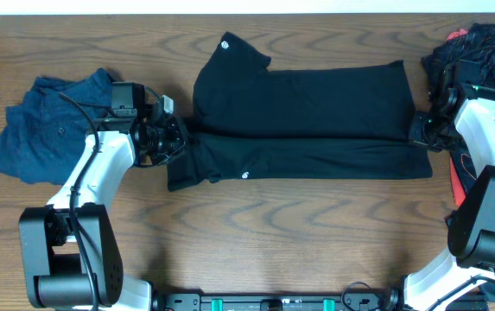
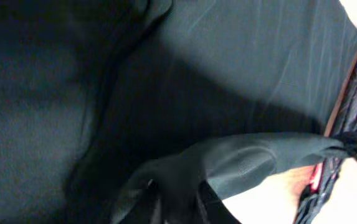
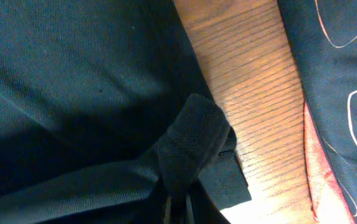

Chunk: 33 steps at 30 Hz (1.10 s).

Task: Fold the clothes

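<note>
From overhead, a crumpled blue garment [image 1: 48, 130] lies at the far left of the wooden tabletop [image 1: 273, 233]. Just beside it, the left gripper [image 1: 178, 138] sits at the left end of the black shirt [image 1: 316, 104]. The shirt is spread lengthwise across the middle of the tabletop, its front strip lying over the rest along a long horizontal edge. Only this view shows the two small white logos, one [image 1: 226, 45] at the back-left corner and one [image 1: 245, 175] near the front-left. The left wrist view adds what the overhead hides: a ridge of shirt fabric close to the dark fingers [image 2: 159, 205], which are opening. At the shirt's right end the right gripper [image 1: 422, 131] meets the cloth. Its wrist camera shows a bunched fold [image 3: 190, 143] pinched in closed jaws, with bare wood alongside. At the far right lies a black garment with thin red lines [image 1: 489, 47], apart from the shirt.
</note>
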Tool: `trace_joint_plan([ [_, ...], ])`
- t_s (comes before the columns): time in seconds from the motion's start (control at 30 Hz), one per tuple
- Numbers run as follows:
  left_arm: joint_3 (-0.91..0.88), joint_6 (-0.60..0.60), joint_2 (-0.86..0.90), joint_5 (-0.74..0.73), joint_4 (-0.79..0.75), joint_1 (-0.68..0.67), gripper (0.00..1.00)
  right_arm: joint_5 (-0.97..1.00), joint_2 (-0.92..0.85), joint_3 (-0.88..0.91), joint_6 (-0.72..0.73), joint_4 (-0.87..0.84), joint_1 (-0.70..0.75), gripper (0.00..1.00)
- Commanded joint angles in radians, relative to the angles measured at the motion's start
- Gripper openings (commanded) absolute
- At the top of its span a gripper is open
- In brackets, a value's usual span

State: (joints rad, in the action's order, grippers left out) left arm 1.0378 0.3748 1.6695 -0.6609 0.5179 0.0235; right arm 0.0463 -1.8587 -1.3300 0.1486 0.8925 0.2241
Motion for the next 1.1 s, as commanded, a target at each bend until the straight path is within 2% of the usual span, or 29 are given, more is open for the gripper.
trace_joint_plan([
  [0.0,-0.003,0.009,-0.007,0.027,-0.004,0.003,0.21,0.002,0.005,0.003,-0.008,-0.003,0.009,0.08],
  [0.1,-0.003,0.008,-0.007,0.027,-0.004,0.003,0.24,0.001,0.005,0.004,-0.008,-0.005,0.008,0.1],
  [0.17,-0.003,0.009,-0.007,0.027,-0.003,0.003,0.24,0.002,0.005,0.004,-0.007,-0.008,0.008,0.22],
  [0.23,-0.003,0.009,-0.007,0.026,0.007,0.003,0.3,0.002,0.005,0.004,-0.008,-0.011,0.008,0.4],
  [0.27,-0.003,0.009,-0.007,0.026,0.021,0.003,0.31,0.002,0.005,0.004,-0.008,-0.011,0.008,0.44],
  [0.47,-0.003,0.003,-0.007,0.025,0.14,0.003,0.31,0.002,0.005,0.004,-0.008,-0.012,0.008,0.45],
  [0.7,-0.003,-0.122,-0.007,-0.079,0.211,-0.034,0.31,0.002,0.005,0.005,-0.008,0.048,0.008,0.44],
  [0.77,-0.003,-0.156,-0.007,-0.08,0.211,-0.069,0.31,0.002,0.005,0.01,-0.008,0.066,0.008,0.41],
  [0.87,-0.003,-0.219,-0.007,-0.074,0.205,-0.138,0.33,0.001,0.005,0.036,-0.008,0.068,0.008,0.29],
  [0.97,-0.003,-0.224,-0.007,0.037,0.191,-0.212,0.47,0.0,0.005,0.093,-0.007,0.038,0.008,0.29],
  [1.07,-0.003,-0.224,-0.007,0.154,0.17,-0.284,0.52,-0.007,0.005,0.166,-0.007,-0.028,0.008,0.3],
])
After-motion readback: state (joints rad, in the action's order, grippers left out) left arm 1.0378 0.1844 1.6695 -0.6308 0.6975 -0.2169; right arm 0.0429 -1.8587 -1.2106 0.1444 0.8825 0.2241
